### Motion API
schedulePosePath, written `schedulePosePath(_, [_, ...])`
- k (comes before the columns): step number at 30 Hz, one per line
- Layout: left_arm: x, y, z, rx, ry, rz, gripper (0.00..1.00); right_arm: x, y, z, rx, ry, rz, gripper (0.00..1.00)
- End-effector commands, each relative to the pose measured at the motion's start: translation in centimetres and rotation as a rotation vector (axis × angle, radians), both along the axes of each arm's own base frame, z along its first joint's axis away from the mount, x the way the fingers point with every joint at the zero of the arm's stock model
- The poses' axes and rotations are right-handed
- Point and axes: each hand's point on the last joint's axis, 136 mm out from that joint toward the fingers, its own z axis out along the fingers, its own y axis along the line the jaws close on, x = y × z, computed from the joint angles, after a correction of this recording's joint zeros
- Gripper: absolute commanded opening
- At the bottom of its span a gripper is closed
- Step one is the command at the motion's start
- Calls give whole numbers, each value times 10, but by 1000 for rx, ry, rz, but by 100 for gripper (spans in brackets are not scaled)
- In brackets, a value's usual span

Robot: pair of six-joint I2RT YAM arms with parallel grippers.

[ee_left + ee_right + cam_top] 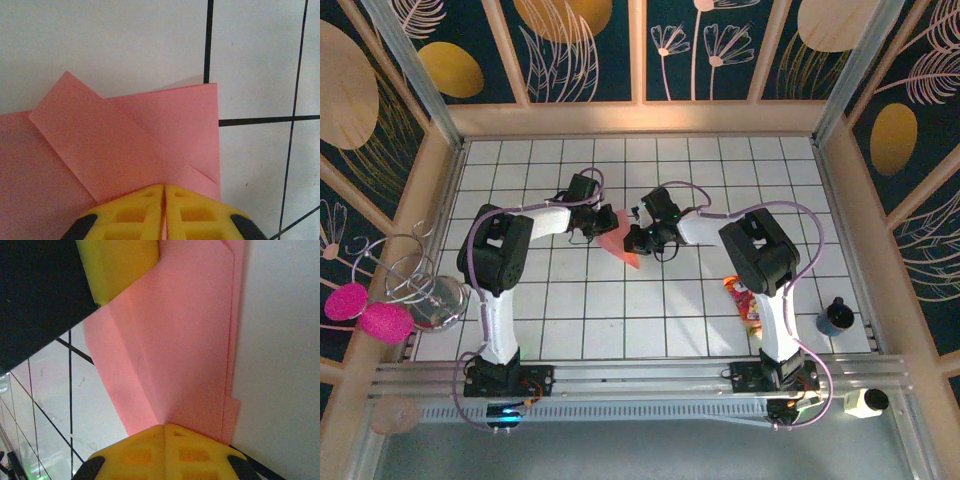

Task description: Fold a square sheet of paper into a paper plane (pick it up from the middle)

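Well out to the left of the left arm, past the table edge, two pink fluffy balls [370, 312] and a wire-and-glass object [432, 296] are seen. The left gripper [592, 218] is reached in over the white tiled table [620, 330]. In the left wrist view its yellow fingers [125, 215] are pressed together with no gap, and a thin strip of pink is caught in the seam between them, so the paper is pinched.

The sheet of paper [618, 240] is located between the two grippers, touching both, partly folded. From the left gripper [164, 188] the sheet of paper [165, 130] is spread ahead of the fingertips, with a flap [85, 135] folded diagonally over to the left and a square corner ahead to the right.

The right gripper [636, 240] is set just right of the sheet. In the right wrist view its jaws are also closed flat together at the right gripper [167, 427], and a crease of the sheet of paper [185, 340] is run straight into them, so the sheet is clamped. One yellow finger of the left gripper [120, 265] is seen ahead and to the left, at the sheet's far end.

Nearer the robot and right of the right gripper, beside the right arm, a red and yellow snack packet [744, 298] is laid on the tiles. Further right a dark bottle [835, 318] is stood upright.
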Motion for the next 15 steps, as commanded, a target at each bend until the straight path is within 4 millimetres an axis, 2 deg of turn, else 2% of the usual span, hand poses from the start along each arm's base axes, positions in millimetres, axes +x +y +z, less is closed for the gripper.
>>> schedulePosePath(1, [-34,40,-61,205,175,49,10,-3,-7,-13,-58,28,2,0])
schedulePosePath(6, [-36,47,-67,245,189,64,10,-14,-13,-27,-101,64,31,0])
schedulePosePath(9, [-38,54,-71,275,200,80,9,-27,-18,-33,-129,86,64,0])
schedulePosePath(15, [-42,58,-77,297,212,91,9,-54,-34,-28,-146,108,91,0])
